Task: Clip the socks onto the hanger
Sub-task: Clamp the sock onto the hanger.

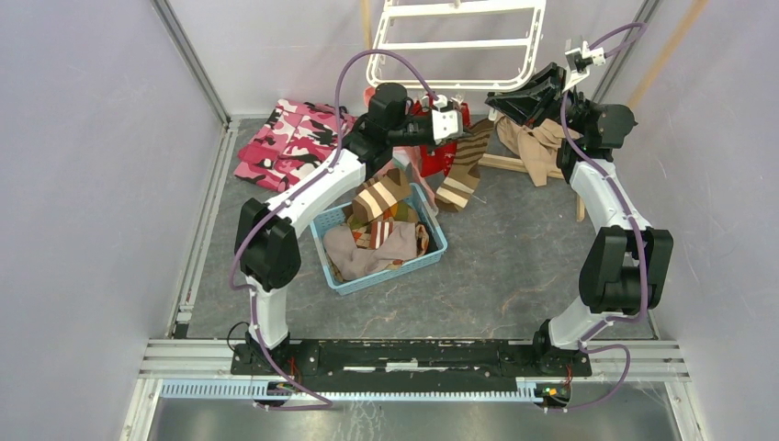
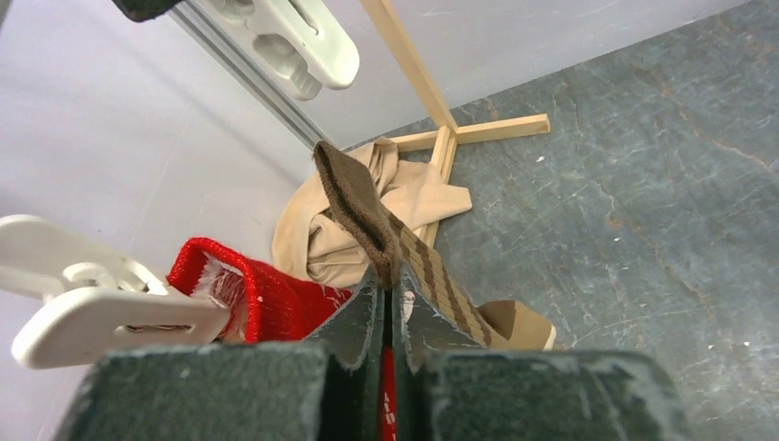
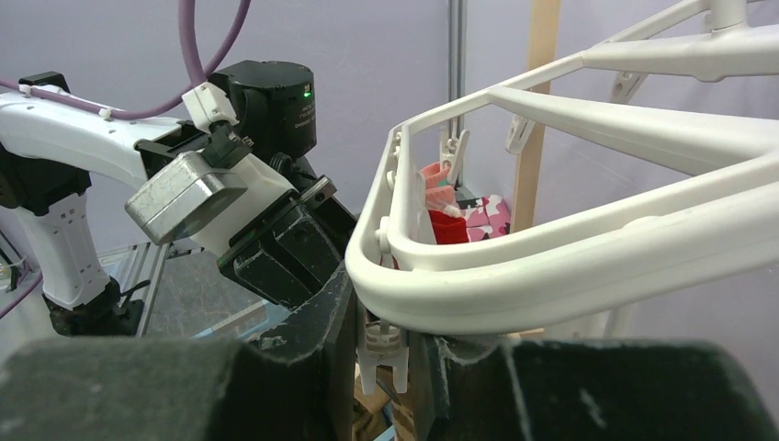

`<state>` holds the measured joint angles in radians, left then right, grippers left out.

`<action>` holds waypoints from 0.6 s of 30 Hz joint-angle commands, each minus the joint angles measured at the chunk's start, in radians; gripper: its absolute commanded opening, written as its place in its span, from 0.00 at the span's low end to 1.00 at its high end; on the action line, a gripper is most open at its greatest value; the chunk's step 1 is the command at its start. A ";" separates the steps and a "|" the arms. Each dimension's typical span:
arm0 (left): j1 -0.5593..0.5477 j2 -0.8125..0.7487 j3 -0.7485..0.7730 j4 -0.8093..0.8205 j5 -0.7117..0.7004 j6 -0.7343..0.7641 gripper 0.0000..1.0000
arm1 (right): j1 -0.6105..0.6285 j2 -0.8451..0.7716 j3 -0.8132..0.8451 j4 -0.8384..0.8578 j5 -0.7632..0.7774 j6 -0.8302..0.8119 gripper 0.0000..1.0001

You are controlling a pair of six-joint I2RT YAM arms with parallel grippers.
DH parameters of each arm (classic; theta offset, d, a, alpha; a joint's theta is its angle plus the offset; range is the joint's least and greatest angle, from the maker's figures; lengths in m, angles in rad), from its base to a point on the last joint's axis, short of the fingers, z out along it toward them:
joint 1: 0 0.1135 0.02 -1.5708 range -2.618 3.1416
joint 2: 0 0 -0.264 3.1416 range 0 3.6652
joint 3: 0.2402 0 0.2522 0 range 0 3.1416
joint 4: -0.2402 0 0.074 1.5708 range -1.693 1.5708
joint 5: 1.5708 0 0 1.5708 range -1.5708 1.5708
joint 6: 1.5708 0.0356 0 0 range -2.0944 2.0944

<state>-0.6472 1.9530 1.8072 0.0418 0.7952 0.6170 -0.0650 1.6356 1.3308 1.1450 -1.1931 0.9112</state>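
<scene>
We see the left end effector [image 2: 390, 287] shut tight on the cuff of a soft brown sock with cream stripes [image 2: 363, 207]. The cuff rises past its tips, and the rest of the sock hangs below it at upper centre of the top view. The right end effector [image 3: 380, 342] is closed on a small white clip peg [image 3: 382, 363] that dangles under the rim of the large white plastic rectangular hanger [image 3: 551, 266]. The two end effectors sit near each other at the hanger's lower edge, with little room between them.

A red sock [image 2: 276, 299] lies just beside the left one, at lower left of the wrist view. Behind the striped sock, a crumpled tan cloth [image 2: 413, 197] covers the foot of a thin wooden stand [image 2: 487, 129].

In the top view, a blue plastic basket [image 1: 432, 253] of socks sits at centre under the left arm. A pink camouflage garment [image 1: 289, 138] lies at upper left. Pale walls close in on both sides. Bare grey tabletop [image 1: 514, 266] lies open at lower centre.
</scene>
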 commanded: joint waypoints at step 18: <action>-0.005 0.020 0.164 -0.082 0.091 0.261 0.02 | 0.007 -0.003 0.014 0.019 -0.019 -0.009 0.02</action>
<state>-0.6476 1.9556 1.9053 -0.0776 0.8459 0.8513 -0.0650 1.6356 1.3308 1.1431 -1.1934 0.9108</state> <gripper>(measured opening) 0.043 0.272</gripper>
